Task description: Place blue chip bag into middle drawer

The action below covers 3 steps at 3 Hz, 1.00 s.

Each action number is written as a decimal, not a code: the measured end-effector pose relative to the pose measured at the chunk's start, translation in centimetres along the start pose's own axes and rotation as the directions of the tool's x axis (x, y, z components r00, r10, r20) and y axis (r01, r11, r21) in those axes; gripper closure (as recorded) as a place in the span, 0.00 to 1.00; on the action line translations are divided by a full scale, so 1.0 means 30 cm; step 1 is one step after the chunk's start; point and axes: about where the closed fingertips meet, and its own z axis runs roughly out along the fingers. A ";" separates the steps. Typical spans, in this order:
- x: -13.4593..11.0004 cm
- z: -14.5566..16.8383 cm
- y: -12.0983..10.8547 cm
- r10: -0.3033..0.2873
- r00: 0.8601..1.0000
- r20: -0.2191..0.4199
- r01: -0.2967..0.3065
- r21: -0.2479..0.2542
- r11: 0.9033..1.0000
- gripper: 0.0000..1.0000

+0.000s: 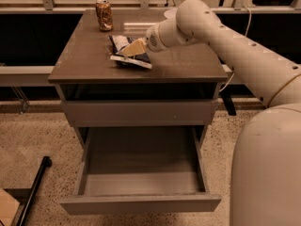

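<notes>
Blue chip bag [120, 45] is being observed lying flat on the cabinet top [84, 55], left of centre and toward the front half. Its long axis is being read as running roughly back to front, slanted a little so that the near end is pointing toward the front-right. The pale near edge is being shown facing the front of the top, and the dark blue and white far end is being turned toward the drink can [104, 14]. The can is being seen upright near the back-left corner, apart from the bag.

Gripper [134, 48] is being held low over the middle of the bag, reaching in from the right and touching or nearly touching the foil. Whether it is open or closed on the bag cannot be told. The white arm [235, 46] is being stretched across the right side of the top.

Middle drawer [141, 202] is being shown pulled well out below, with its smooth grey floor and low side walls being exposed to view. The upper drawer front [141, 112] is being shown closed just above it, under a dark slot beneath the top. The bag is being kept well apart from the open drawer.
</notes>
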 end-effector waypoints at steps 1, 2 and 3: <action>0.008 -0.006 0.001 0.009 1.000 -0.001 -0.009 0.009 1.000 0.63; 0.005 -0.032 0.020 0.005 1.000 -0.002 -0.005 0.027 1.000 0.86; -0.026 -0.098 0.074 -0.022 1.000 -0.007 0.022 0.063 0.998 1.00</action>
